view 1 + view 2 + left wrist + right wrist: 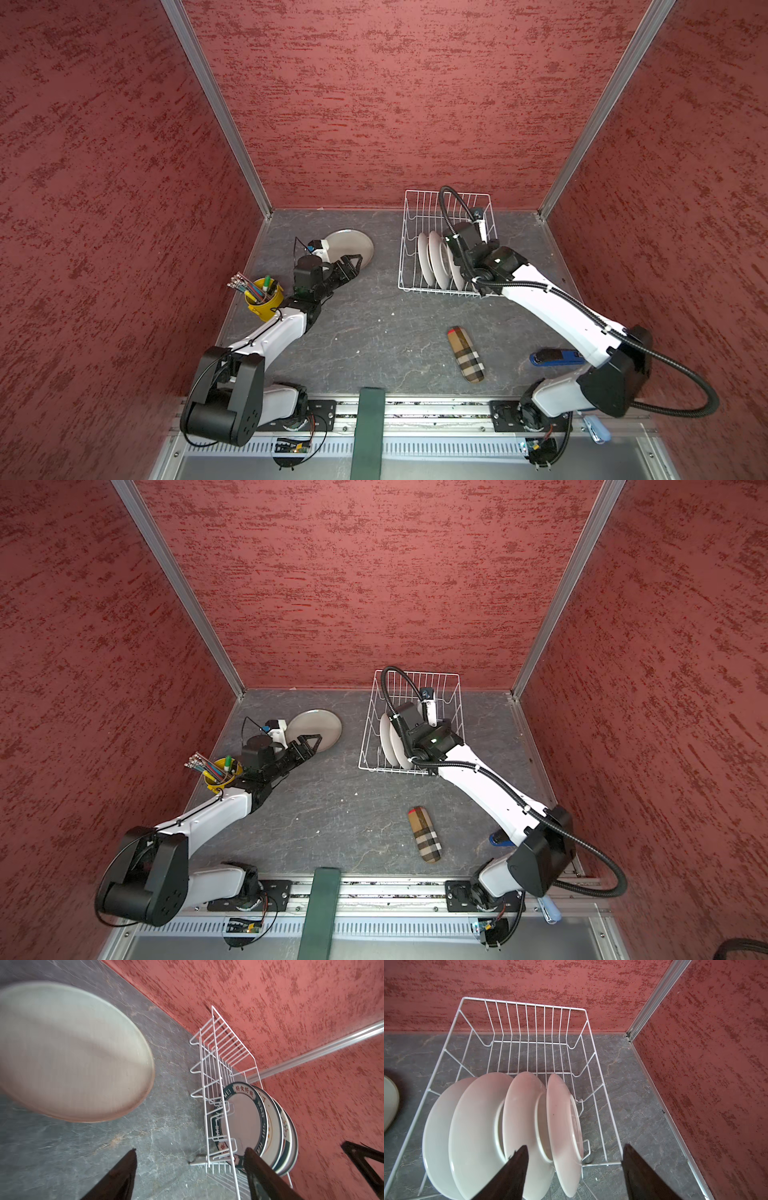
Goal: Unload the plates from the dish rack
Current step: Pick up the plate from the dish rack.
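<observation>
In both top views the dish rack (411, 216) (376, 712) stands at the far right of the grey stone-look table (374, 324), close to the back wall. White plates (435, 259) stand on edge in its near half, with the right arm's wrist hanging over them. A grey-beige plate (351, 245) lies flat on the table left of the rack, apart from it. The left gripper (353, 262) sits over its near edge, jaws spread and holding nothing. A yellow cup of pens (264, 297) stands beside the left arm, and a plaid case (466, 354) lies nearer the front.

In the left wrist view the grey-beige plate is close and blurred, and the dark fingers (122, 1176) are clear of it. Beyond stands the rack with its four plates upright — the nearest has a dark green lettered rim.

In the right wrist view the four plates show plain white backs, leaning between the prongs. The right gripper (575, 1147) has its jaws parted and straddles the end plate (562, 1118). One finger (517, 1172) is by the gap to the neighbouring plate, the other outside by the rack's side wires. Neither visibly presses on the plate.
</observation>
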`<state>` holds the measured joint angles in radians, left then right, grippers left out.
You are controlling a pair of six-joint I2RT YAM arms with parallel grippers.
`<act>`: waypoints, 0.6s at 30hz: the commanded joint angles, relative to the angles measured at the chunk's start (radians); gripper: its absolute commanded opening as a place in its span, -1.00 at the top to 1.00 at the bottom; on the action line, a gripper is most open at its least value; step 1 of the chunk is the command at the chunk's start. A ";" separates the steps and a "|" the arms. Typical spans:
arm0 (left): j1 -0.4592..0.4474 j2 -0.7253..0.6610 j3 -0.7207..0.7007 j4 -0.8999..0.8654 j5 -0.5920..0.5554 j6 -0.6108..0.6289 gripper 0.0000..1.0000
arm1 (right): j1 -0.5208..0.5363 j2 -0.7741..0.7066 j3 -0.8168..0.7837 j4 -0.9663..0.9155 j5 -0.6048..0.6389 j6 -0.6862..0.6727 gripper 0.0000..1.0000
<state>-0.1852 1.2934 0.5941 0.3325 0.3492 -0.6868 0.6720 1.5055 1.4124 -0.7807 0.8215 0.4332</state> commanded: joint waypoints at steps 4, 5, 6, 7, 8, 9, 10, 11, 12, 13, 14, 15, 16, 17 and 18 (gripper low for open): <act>0.006 0.034 0.026 0.012 0.136 0.032 -0.61 | 0.048 0.113 0.098 -0.130 0.106 0.005 -0.28; 0.009 0.038 0.020 0.021 0.141 0.026 -0.61 | 0.054 0.121 0.106 -0.127 0.106 -0.002 -0.23; 0.009 0.044 0.015 0.033 0.146 0.021 -0.61 | 0.058 0.128 0.112 -0.124 0.101 -0.005 -0.21; 0.009 0.049 0.013 0.041 0.150 0.014 -0.61 | 0.060 0.134 0.116 -0.122 0.098 -0.005 -0.20; 0.010 0.056 0.011 0.049 0.155 0.008 -0.61 | 0.061 0.139 0.120 -0.121 0.096 -0.002 -0.18; 0.009 0.065 0.010 0.057 0.164 -0.001 -0.61 | 0.061 0.145 0.123 -0.123 0.097 0.004 -0.16; 0.010 0.071 0.009 0.065 0.171 -0.006 -0.61 | 0.063 0.147 0.129 -0.124 0.095 0.009 -0.14; 0.010 0.077 0.006 0.078 0.172 -0.015 -0.61 | 0.067 0.147 0.136 -0.120 0.088 0.013 -0.12; 0.009 0.082 0.000 0.096 0.173 -0.025 -0.61 | 0.074 0.147 0.143 -0.112 0.079 0.011 -0.09; 0.010 0.085 -0.007 0.110 0.174 -0.030 -0.60 | 0.081 0.148 0.153 -0.105 0.075 0.010 -0.06; 0.009 0.090 -0.008 0.116 0.175 -0.034 -0.60 | 0.090 0.154 0.167 -0.103 0.069 0.012 -0.03; 0.009 0.095 -0.008 0.118 0.175 -0.035 -0.60 | 0.097 0.167 0.186 -0.112 0.068 0.031 -0.01; 0.010 0.099 -0.008 0.119 0.176 -0.036 -0.60 | 0.102 0.185 0.212 -0.134 0.072 0.069 0.02; 0.012 0.103 -0.008 0.123 0.176 -0.037 -0.61 | 0.109 0.212 0.245 -0.170 0.074 0.113 0.05; 0.012 0.104 -0.009 0.125 0.172 -0.041 -0.60 | 0.119 0.243 0.281 -0.199 0.078 0.133 0.07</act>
<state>-0.1822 1.3895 0.5961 0.4122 0.5053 -0.7143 0.7631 1.6867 1.6184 -0.9131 0.8772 0.4747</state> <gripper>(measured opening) 0.802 0.469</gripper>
